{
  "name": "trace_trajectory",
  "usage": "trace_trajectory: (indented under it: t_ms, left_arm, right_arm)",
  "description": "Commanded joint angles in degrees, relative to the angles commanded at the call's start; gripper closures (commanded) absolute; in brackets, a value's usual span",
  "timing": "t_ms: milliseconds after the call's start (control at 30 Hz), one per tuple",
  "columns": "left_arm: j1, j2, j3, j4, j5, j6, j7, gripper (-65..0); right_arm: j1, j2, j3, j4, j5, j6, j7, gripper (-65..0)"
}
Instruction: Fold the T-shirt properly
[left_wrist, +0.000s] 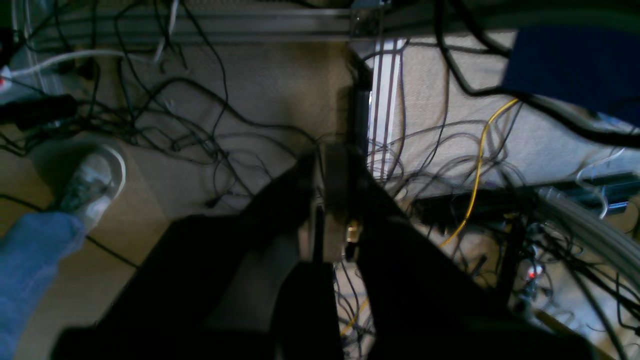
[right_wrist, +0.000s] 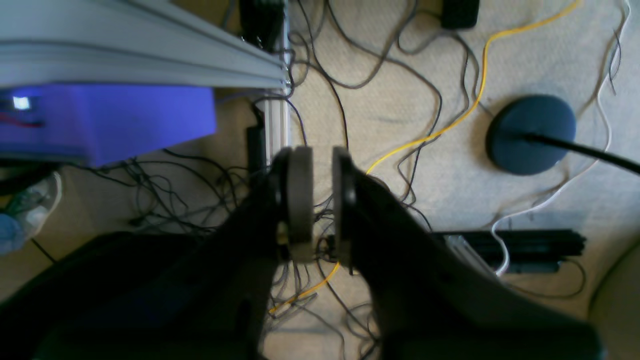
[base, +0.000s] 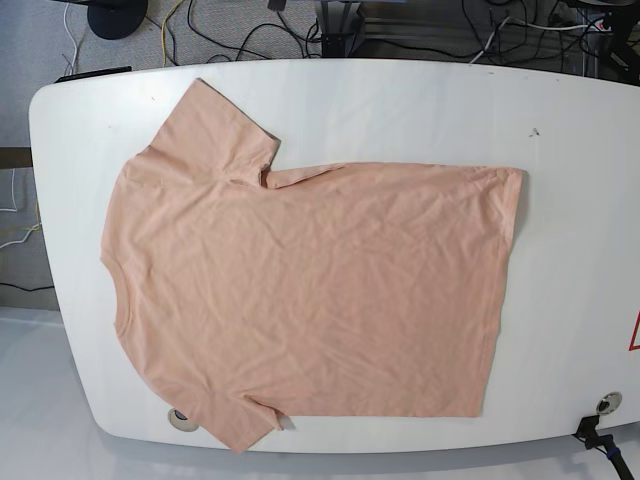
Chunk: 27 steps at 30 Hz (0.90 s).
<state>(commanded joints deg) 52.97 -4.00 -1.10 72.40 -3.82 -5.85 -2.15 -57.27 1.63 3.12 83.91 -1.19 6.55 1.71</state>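
Observation:
The peach T-shirt (base: 300, 290) lies flat on the white table (base: 400, 100) in the base view. Its collar is at the left, its hem at the right, and one sleeve points to the far left corner. No smiley print shows. Neither arm is in the base view. My left gripper (left_wrist: 320, 185) hangs over the floor, off the table, with its jaws together and nothing in them. My right gripper (right_wrist: 322, 195) also hangs over the floor, its pads a narrow gap apart and empty.
Tangled cables cover the carpet under both wrists, among them a yellow cable (right_wrist: 450, 125). A person's shoe (left_wrist: 92, 182) and jeans leg are at the left. There is also a blue box (right_wrist: 110, 120), a round dark stand base (right_wrist: 532, 132) and an aluminium rail (left_wrist: 200, 25).

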Motion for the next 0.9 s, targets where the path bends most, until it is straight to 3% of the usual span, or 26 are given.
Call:
trace_trajectory:
  t_ms: [167,400,567,700,833,900]
  left_arm:
    - [5.5,-1.1,-0.5,12.7,0.0,0.0,2.5,-2.2]
    - [11.0,-1.1,-6.4,29.0,-0.1,0.0,6.4,-2.2]
    - [13.8,-1.1,-7.7,36.4,0.0,-1.0,6.5,-2.2]
    - [14.3,-0.4,-10.7,38.3,-0.3,-9.9,6.5,-2.2]
    - [12.9,4.1,-16.8,38.6,-0.6,-17.8,6.3,-2.2]
    - [11.2,4.5,-20.4,39.1,-2.4,-21.4,6.4,-2.2]
  right_arm:
    - [-4.1,0.0,-0.1,8.0,0.1,0.0,-0.8,-6.7]
    - [-9.4,0.0,-0.1,20.7,0.1,0.0,-2.3,-6.7]
    - [-12.9,-0.8,-0.1,28.7,0.1,0.0,-2.3,-6.8]
    - [-13.6,-2.7,-0.1,30.6,0.0,0.0,-2.3,-6.9]
    - [-13.5,-2.7,-3.0,31.2,0.0,0.0,-2.2,-6.8]
    - [-12.9,-2.7,-4.2,31.8,0.0,0.0,-2.0,-6.8]
